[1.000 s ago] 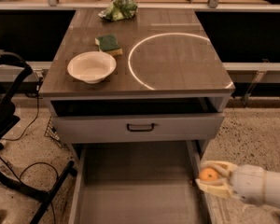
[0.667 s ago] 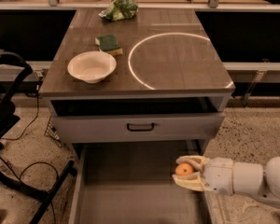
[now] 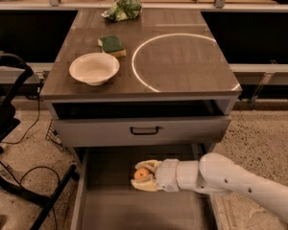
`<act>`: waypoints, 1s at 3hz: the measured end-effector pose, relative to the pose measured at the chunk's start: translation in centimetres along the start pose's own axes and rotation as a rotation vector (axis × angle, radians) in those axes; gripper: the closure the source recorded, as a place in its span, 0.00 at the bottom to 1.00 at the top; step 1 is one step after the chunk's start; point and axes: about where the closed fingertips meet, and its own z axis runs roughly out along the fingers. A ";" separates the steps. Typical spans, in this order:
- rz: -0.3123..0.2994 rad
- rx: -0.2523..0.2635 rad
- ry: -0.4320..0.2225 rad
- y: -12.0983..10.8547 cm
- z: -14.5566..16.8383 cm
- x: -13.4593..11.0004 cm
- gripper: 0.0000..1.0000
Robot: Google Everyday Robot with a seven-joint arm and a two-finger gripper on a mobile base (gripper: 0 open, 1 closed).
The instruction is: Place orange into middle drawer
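Observation:
The orange (image 3: 141, 174) is a small round fruit held between the pale fingers of my gripper (image 3: 142, 175). The gripper is shut on it and reaches in from the right on a white arm (image 3: 230, 181). It hangs over the pulled-out middle drawer (image 3: 105, 210), a wide grey drawer with a flat floor and thin side walls, near its back half and about the middle of its width. I cannot tell whether the orange touches the floor.
Above it is a drawer with a grey front panel and black handle (image 3: 144, 130). The cabinet top holds a white bowl (image 3: 94, 68), a green sponge (image 3: 112, 44) and a green bag (image 3: 122, 8). Black chair legs and cables (image 3: 19, 176) lie at left.
My gripper has moved left with the orange, from beyond the drawer's right wall to over the middle of the drawer floor.

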 end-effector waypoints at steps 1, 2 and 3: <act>-0.023 -0.050 -0.006 -0.1 7.7 1.1 1.00; -0.032 -0.059 -0.030 -0.3 12.1 2.3 1.00; -0.043 -0.047 -0.009 -0.8 14.6 4.7 1.00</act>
